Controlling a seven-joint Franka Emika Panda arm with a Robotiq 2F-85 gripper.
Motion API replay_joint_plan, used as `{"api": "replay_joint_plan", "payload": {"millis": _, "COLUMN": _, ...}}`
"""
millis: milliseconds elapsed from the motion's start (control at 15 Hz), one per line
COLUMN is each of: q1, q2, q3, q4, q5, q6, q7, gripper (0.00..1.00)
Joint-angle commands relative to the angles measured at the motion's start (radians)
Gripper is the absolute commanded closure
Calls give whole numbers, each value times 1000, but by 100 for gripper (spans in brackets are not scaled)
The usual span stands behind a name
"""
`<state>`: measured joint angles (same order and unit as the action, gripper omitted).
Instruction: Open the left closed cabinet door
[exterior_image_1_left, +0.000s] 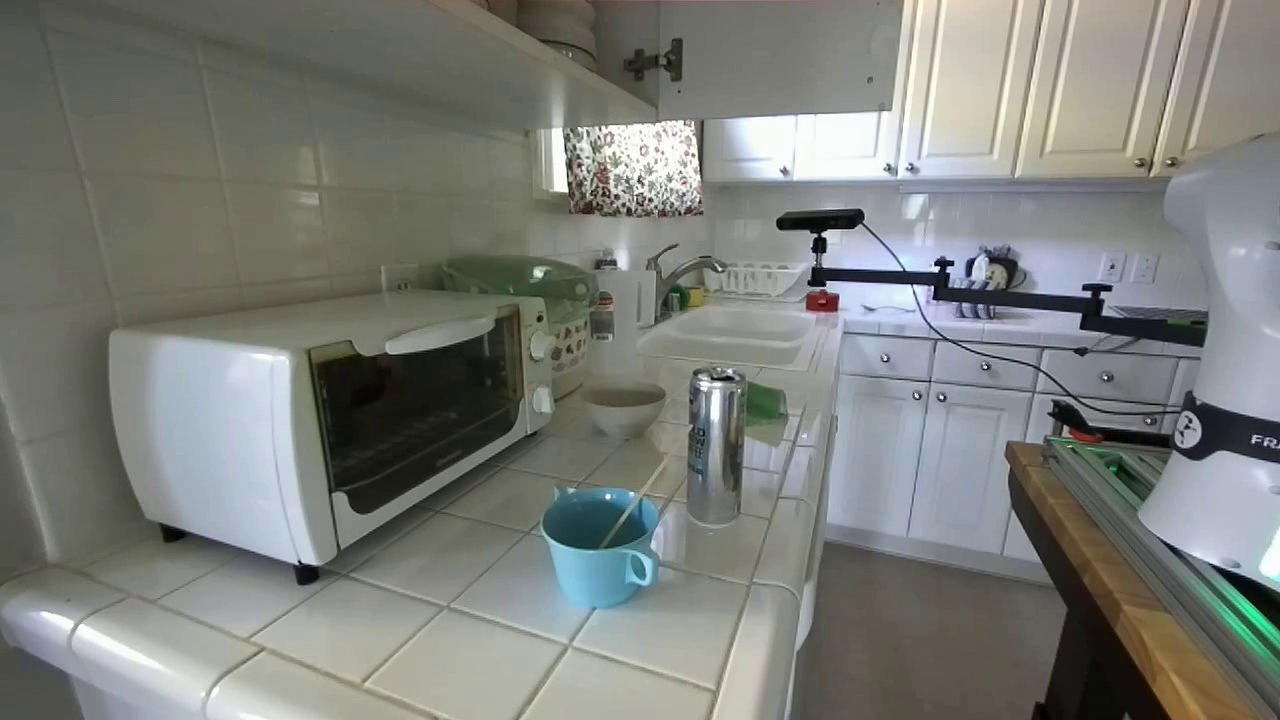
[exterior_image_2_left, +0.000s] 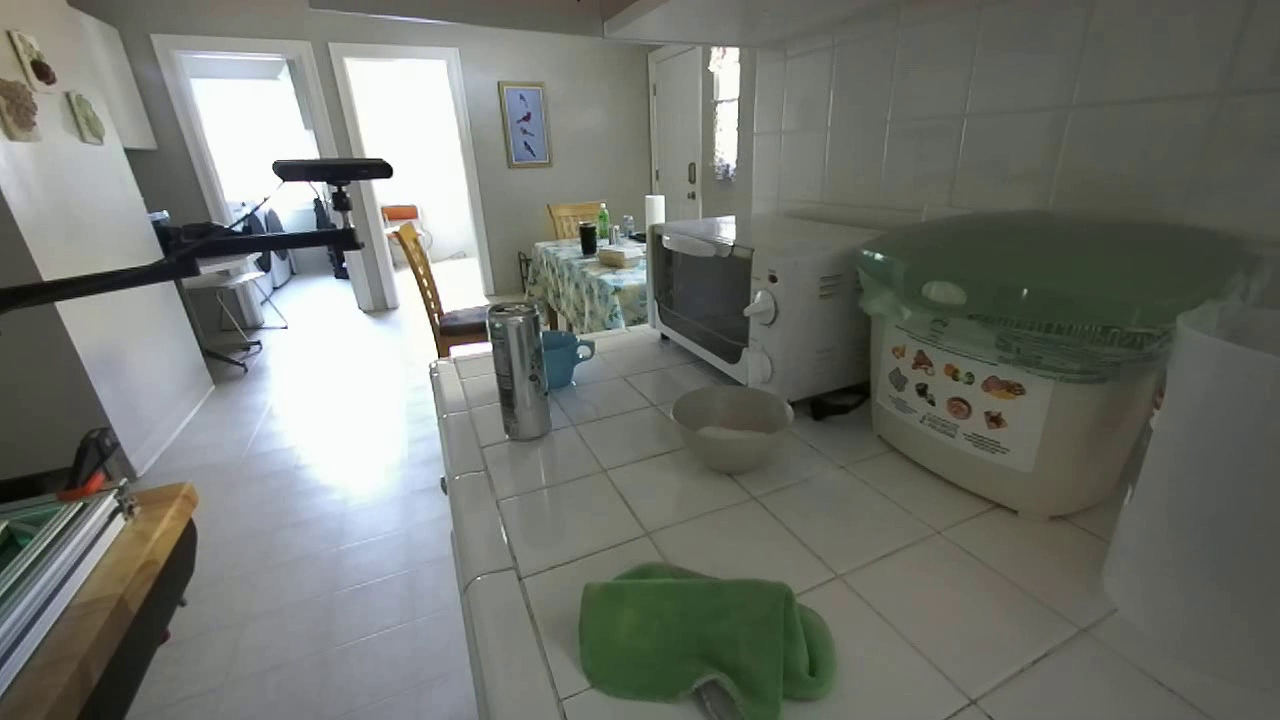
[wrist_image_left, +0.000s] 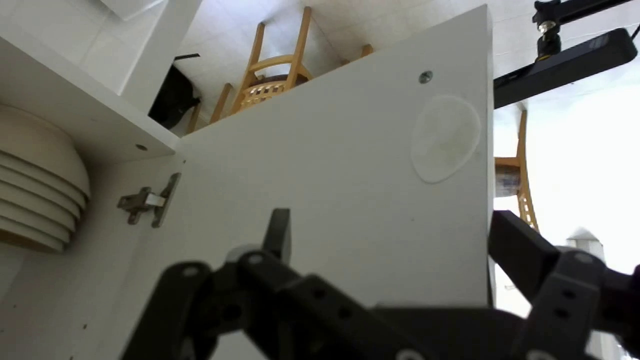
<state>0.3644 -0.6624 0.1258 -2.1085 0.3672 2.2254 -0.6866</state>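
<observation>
A white upper cabinet door (exterior_image_1_left: 780, 60) stands open in an exterior view, its hinge (exterior_image_1_left: 655, 62) showing at the shelf side. Its inner face (wrist_image_left: 325, 175) fills the middle of the wrist view, with the hinge (wrist_image_left: 152, 200) at the left and the free edge at the right. My gripper (wrist_image_left: 389, 225) is open with its fingers wide apart. One finger is in front of the door's inner face; the other is at the free edge, and I cannot tell whether it touches. The gripper is out of view in both exterior views.
Stacked bowls (wrist_image_left: 37, 185) sit on the cabinet shelf. Below are a toaster oven (exterior_image_1_left: 320, 400), a can (exterior_image_1_left: 716, 450), a blue cup (exterior_image_1_left: 600, 560), a bowl (exterior_image_2_left: 732, 425) and a green cloth (exterior_image_2_left: 700, 640). A camera on a black boom (exterior_image_1_left: 1010, 290) extends from the robot's table.
</observation>
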Motion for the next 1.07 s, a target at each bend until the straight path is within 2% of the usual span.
{"api": "replay_joint_plan", "payload": {"millis": 0, "q1": -50, "q2": 16, "q3": 0, "q4": 35, "q5": -68, "q6": 55, "q7": 124, "gripper": 0}}
{"api": "replay_joint_plan", "payload": {"millis": 133, "q1": -60, "q2": 3, "q3": -7, "q4": 42, "q5": -92, "q6": 27, "q7": 163, "gripper": 0}}
{"api": "replay_joint_plan", "payload": {"millis": 333, "q1": -39, "q2": -41, "q3": -32, "q4": 40, "q5": -106, "q6": -54, "q7": 180, "gripper": 0}}
{"api": "replay_joint_plan", "payload": {"millis": 667, "q1": -54, "q2": -113, "q3": -38, "q4": 45, "q5": -147, "q6": -88, "q7": 268, "gripper": 0}}
{"api": "replay_joint_plan", "payload": {"millis": 800, "q1": -82, "q2": -141, "q3": -32, "q4": 47, "q5": -172, "q6": -86, "q7": 324, "gripper": 0}}
{"api": "replay_joint_plan", "payload": {"millis": 1000, "q1": -160, "q2": -153, "q3": -25, "q4": 47, "q5": -219, "q6": -20, "q7": 435, "gripper": 0}}
